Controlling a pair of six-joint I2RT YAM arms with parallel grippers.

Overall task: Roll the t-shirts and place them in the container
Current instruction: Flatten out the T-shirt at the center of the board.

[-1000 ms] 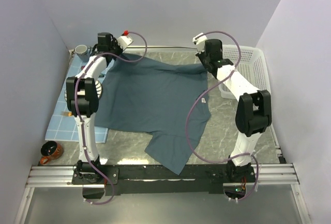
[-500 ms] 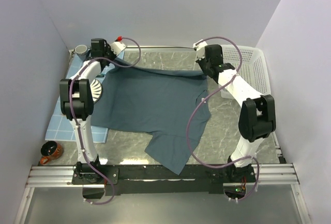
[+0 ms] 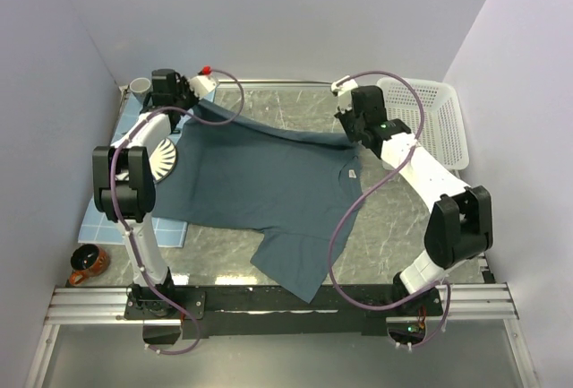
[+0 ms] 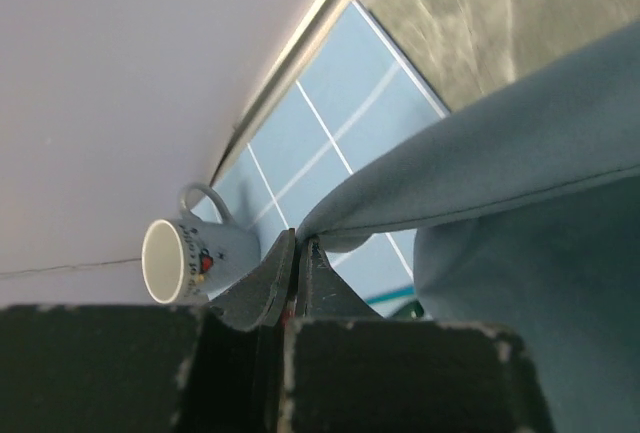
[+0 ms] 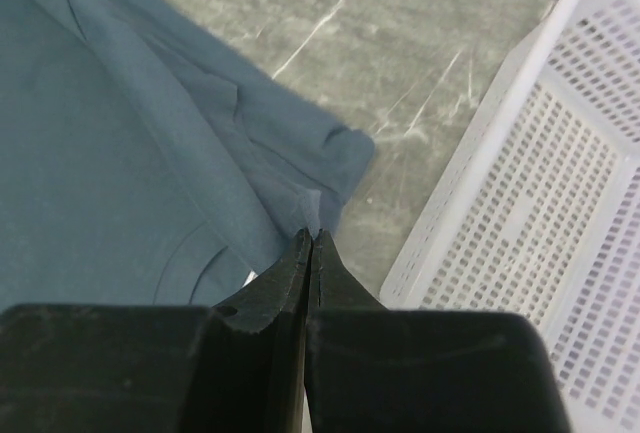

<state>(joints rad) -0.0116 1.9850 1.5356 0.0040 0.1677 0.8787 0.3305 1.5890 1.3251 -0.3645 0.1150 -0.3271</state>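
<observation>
A dark slate-blue t-shirt [image 3: 269, 182] lies spread over the table, one sleeve reaching toward the near edge. Its far edge is lifted and stretched between my two grippers. At the far left, my left gripper [image 3: 192, 104] is shut on the shirt's far-left corner; in the left wrist view the cloth [image 4: 500, 153] runs out from the closed tips of that gripper [image 4: 300, 240]. My right gripper [image 3: 347, 130] is shut on the far-right corner, and the right wrist view shows a fold of t-shirt [image 5: 150, 133] pinched at the tips of that gripper [image 5: 313, 234].
A white perforated basket [image 3: 434, 119] stands at the far right, close to the right gripper, seen too as the basket [image 5: 540, 203]. A grey mug [image 3: 141, 89], [image 4: 190, 258] sits in the far-left corner. A striped plate [image 3: 164, 157] and light blue placemat [image 3: 107, 218] lie left, a brown mug [image 3: 87, 262] near left.
Both grippers have moved left and slightly nearer while holding the shirt's far corners. The far edge now runs tauter and straighter between them.
</observation>
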